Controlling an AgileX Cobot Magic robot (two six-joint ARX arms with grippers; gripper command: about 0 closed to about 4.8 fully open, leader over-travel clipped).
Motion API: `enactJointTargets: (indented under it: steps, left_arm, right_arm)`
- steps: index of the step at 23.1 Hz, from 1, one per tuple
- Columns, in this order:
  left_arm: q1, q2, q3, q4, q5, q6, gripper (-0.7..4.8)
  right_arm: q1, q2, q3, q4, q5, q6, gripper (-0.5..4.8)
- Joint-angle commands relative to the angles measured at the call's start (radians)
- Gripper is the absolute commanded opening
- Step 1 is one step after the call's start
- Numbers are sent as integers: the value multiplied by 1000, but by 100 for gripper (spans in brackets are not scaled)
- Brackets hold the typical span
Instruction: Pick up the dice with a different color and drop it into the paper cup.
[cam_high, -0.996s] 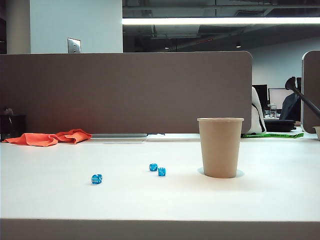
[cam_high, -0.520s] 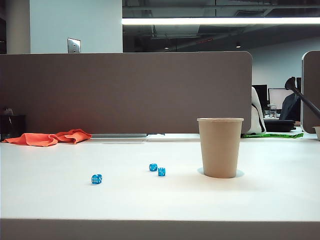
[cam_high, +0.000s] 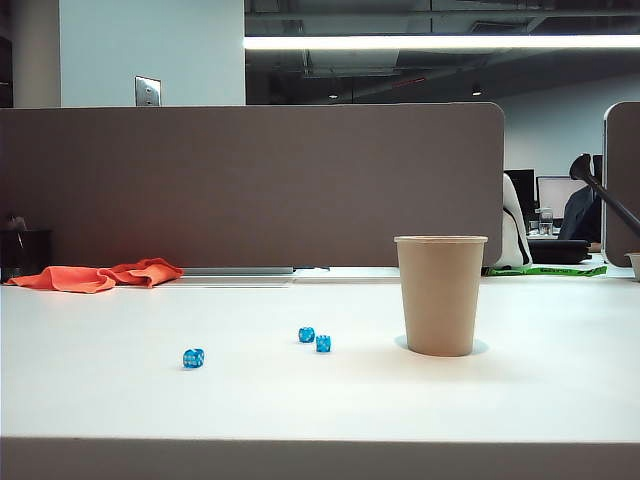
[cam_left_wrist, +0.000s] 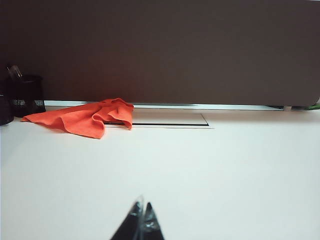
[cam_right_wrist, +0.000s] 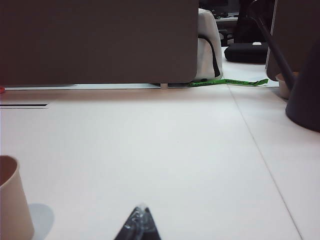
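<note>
Paper cup (cam_high: 441, 294) stands upright on the white table (cam_high: 320, 400), right of the middle in the exterior view, tan-brown with its rolled rim up; its side also shows at the edge of the right wrist view (cam_right_wrist: 14, 200). The orange die cannot be seen in any view, so whether it lies inside the cup cannot be told. Three blue dice (cam_high: 193, 358) rest on the table to the left of the cup: two sit just beside each other near the middle, the third lies apart, further left and nearer the camera. An orange cloth (cam_high: 100, 275) lies crumpled at the far left edge of the table against the grey partition (cam_high: 250, 185), and a dark mesh pen holder (cam_left_wrist: 25, 95) stands near it in the left wrist view. The left tool (cam_left_wrist: 141, 225) hangs above bare table with its two dark fingertips pressed together, holding nothing. The right tool (cam_right_wrist: 140, 225) likewise shows its tips meeting in a point, empty, with the cup off to one side of it. Neither arm appears in the exterior view. Compared with the earlier exterior frames, nothing has shifted: the cup, the three blue dice and the cloth lie in the same places.
</note>
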Motion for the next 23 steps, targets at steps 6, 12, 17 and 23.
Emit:
enactJointTargets:
  steps: [6,12,17,23]
  left_arm:
    - [1,1,3,-69,4,2,-6]
    - [1,1,3,-74,4,2,-5]
    - [1,1,3,-74,4,1,-5]
    - [1,1,3,-77,4,2,-5]
  right_arm:
    - [0,-1,-2,83,-8,2,-1]
    - [0,-1,-2,43,-9,2,-1]
    - [0,-1,-2,-1,-9,2,-1]
    - [0,-1,-2,-5,-8,2,-1]
